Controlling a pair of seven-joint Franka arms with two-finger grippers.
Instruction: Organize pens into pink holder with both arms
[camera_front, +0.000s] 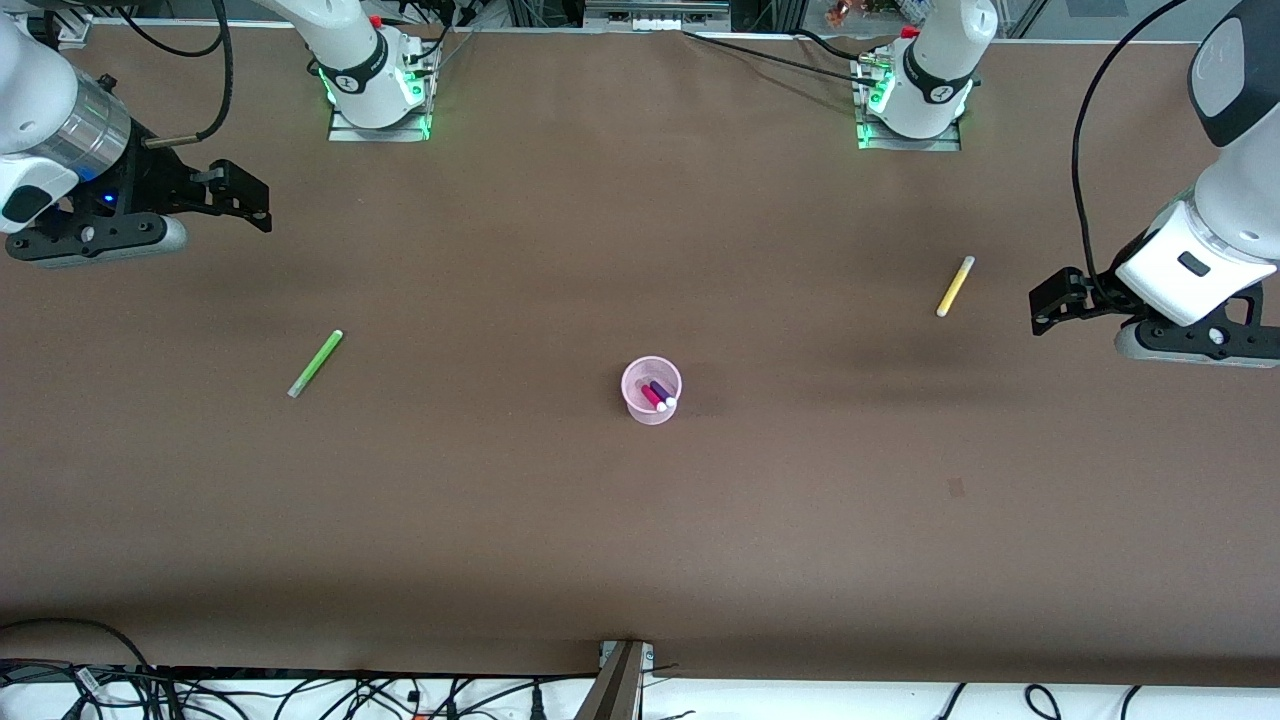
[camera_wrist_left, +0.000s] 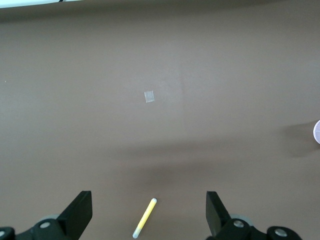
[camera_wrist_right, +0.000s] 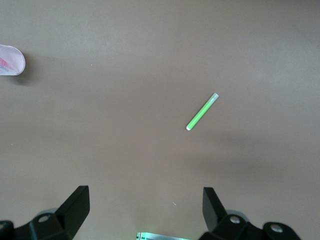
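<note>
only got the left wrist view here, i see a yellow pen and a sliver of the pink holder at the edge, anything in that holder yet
Observer: Yes, the pink holder has the magenta pen and the dark purple pen standing in it.
Operator: where's the green one
Observer: The lime green pen lies flat on the table toward the right arm's end, apart from the holder.
Operator: is the right arm on it
Observer: No. The right gripper is open, up in the air near its end of the table, holding nothing.
Operator: and my yellow pen vs the holder
Observer: The yellow pen lies farther from the front camera than the holder, next to the open left gripper.
</note>
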